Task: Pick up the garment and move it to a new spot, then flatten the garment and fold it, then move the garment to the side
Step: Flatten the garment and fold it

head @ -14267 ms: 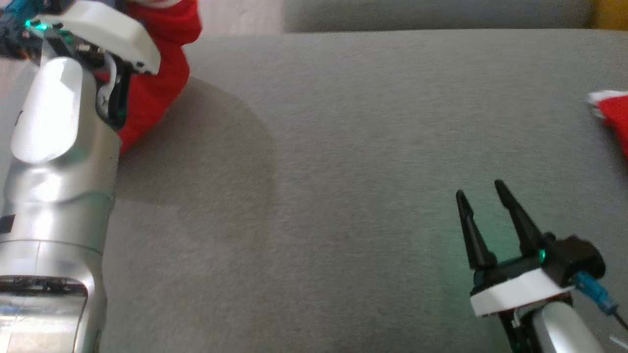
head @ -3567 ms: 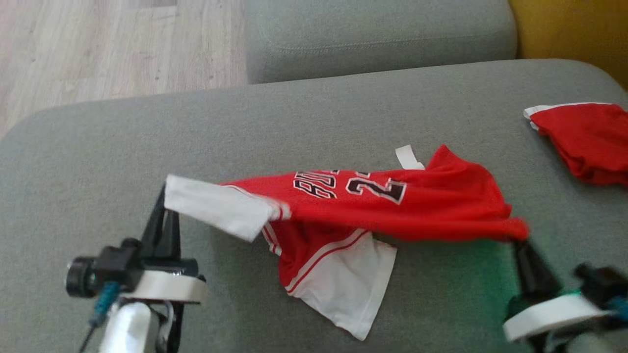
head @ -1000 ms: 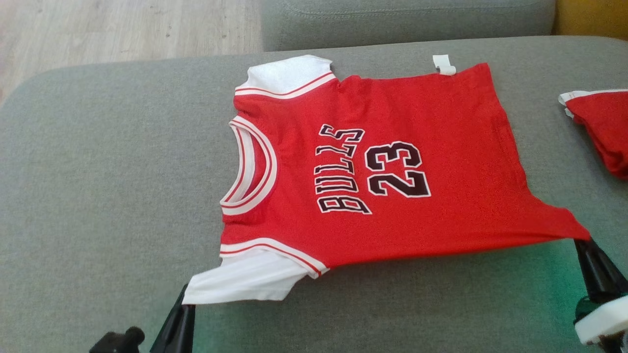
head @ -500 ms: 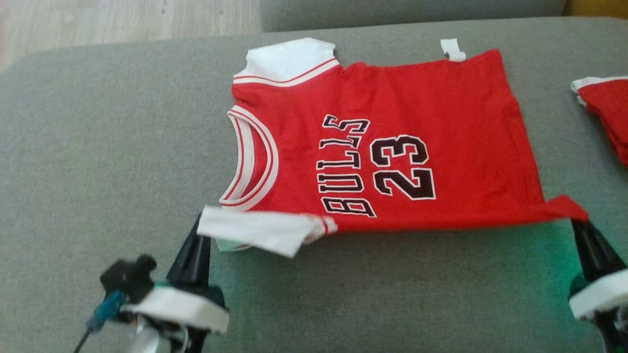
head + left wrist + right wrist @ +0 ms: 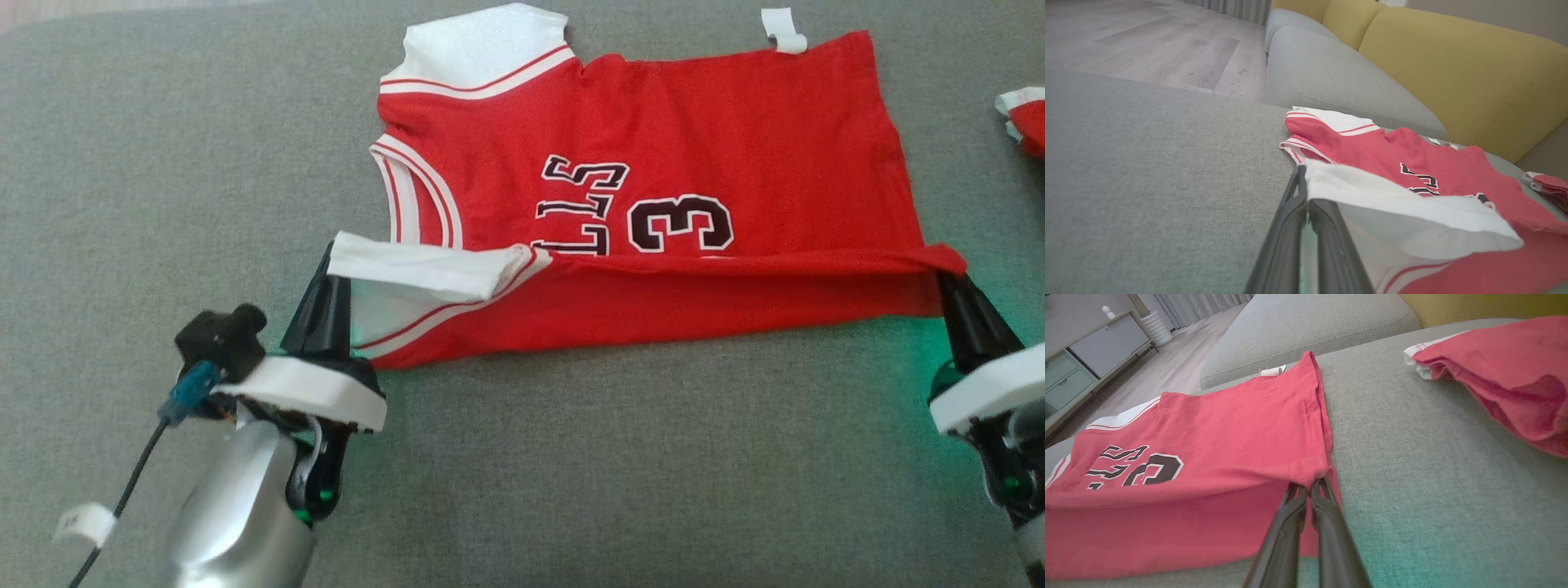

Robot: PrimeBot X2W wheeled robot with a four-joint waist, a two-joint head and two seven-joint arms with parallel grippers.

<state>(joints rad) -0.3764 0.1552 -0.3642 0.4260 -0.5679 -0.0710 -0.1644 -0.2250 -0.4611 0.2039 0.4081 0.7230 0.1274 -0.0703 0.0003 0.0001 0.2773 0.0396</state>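
A red basketball jersey (image 5: 653,139) with white sleeves and black lettering lies spread on the grey sofa cushion (image 5: 163,163). Its near edge is lifted off the cushion and carried over the lower half, covering part of the print. My left gripper (image 5: 331,261) is shut on the near white sleeve (image 5: 1392,208), pinched at its corner (image 5: 1306,167). My right gripper (image 5: 947,273) is shut on the near hem corner (image 5: 1310,473) of the jersey (image 5: 1208,441). The fabric hangs taut between the two grippers.
A second red garment with white trim (image 5: 1494,371) lies on the cushion to the right, its edge (image 5: 1024,118) at the head view's right border. A grey seat cushion (image 5: 1339,85) and yellow sofa backs (image 5: 1474,77) stand beyond; wooden floor (image 5: 1147,45) is at the left.
Both grippers have carried the jersey's near edge farther away from me, over the print, hiding more of the lettering. The head camera has tilted down, shifting the whole picture.
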